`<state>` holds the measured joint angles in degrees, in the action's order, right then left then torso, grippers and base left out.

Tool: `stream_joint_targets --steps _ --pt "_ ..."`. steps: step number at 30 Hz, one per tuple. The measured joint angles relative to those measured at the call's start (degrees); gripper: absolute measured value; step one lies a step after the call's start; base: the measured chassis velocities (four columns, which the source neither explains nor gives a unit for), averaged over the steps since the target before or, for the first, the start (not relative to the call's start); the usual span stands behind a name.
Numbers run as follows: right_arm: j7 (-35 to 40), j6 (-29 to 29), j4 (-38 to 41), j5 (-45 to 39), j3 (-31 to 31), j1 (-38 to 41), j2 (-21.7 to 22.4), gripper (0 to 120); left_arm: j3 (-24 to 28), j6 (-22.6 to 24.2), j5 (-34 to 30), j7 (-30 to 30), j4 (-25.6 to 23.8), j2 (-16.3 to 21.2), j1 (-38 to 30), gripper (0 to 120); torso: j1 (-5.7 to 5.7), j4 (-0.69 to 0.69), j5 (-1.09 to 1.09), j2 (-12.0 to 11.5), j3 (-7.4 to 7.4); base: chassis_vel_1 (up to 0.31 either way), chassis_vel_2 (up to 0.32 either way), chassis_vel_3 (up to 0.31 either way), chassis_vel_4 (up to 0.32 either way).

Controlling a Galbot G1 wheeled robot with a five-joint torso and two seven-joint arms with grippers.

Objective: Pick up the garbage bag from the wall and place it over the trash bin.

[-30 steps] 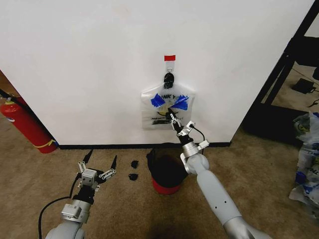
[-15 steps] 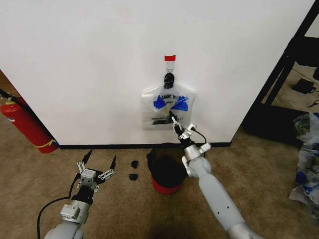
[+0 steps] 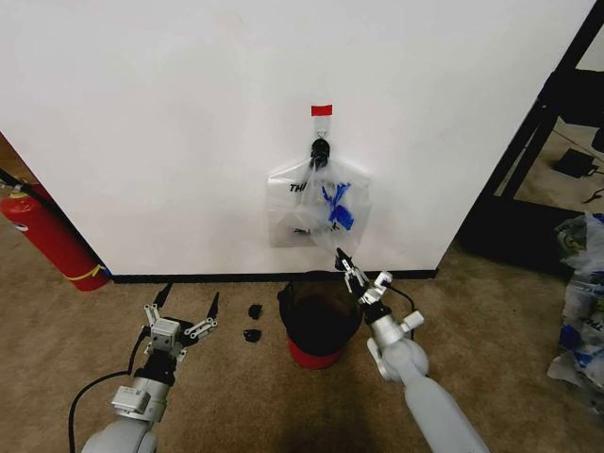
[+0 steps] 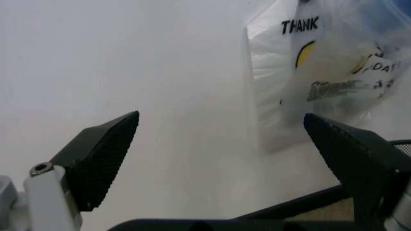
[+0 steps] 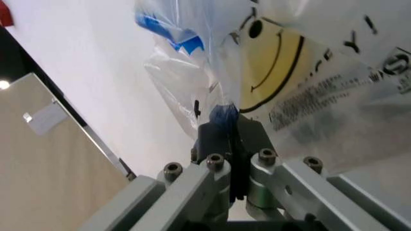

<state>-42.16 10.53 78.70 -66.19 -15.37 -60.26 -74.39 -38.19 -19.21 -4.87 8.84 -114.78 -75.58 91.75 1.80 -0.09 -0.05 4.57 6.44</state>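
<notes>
Head view, room: tan carpet floor; the wall plain white with a black baseboard; red fire extinguisher at far left against it; black shelving frame at right; a pile of plastic bags at the right edge, cut off.
Hook: red tape strip on the wall, black hook just under it.
Garbage bag: hangs against the wall from that hook, above the trash bin, bunched, blue patch toward its right side; only "TH" of the print legible here.
Trash bin: black mesh, red base, on the carpet just before the baseboard, directly below the bag.
Floor bits: two small black objects left of the bin; cannot tell what they are.
Right gripper: raised over the bin's rim, just below the bag's lower edge.
Right wrist view: fingers closed together, a fold of the garbage bag with a blue patch pinched between them; yellow smiley and print close above.
Left gripper: low at left, well apart from the bag, fingers spread, holding nothing.
Left wrist view: both black fingertips wide apart before the wall; "THANK" on the bag, bin mesh at one edge.
</notes>
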Motion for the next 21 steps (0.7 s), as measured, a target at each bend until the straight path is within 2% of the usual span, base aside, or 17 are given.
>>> stream_joint_targets --steps 7,21 --pt "-1.08 -0.03 0.76 0.37 -1.47 -2.55 1.98 0 0.06 0.09 -0.08 0.01 -0.45 0.25 0.12 100 0.00 0.00 0.00 0.00 0.00 0.000 0.000 0.000 0.000" --pt "-3.80 -0.17 -1.60 1.30 -2.81 -4.75 2.73 0 -0.38 -0.17 -0.79 0.01 -0.96 0.36 0.81 100 0.01 0.00 -0.01 0.00 0.00 0.000 0.000 0.000 0.000"
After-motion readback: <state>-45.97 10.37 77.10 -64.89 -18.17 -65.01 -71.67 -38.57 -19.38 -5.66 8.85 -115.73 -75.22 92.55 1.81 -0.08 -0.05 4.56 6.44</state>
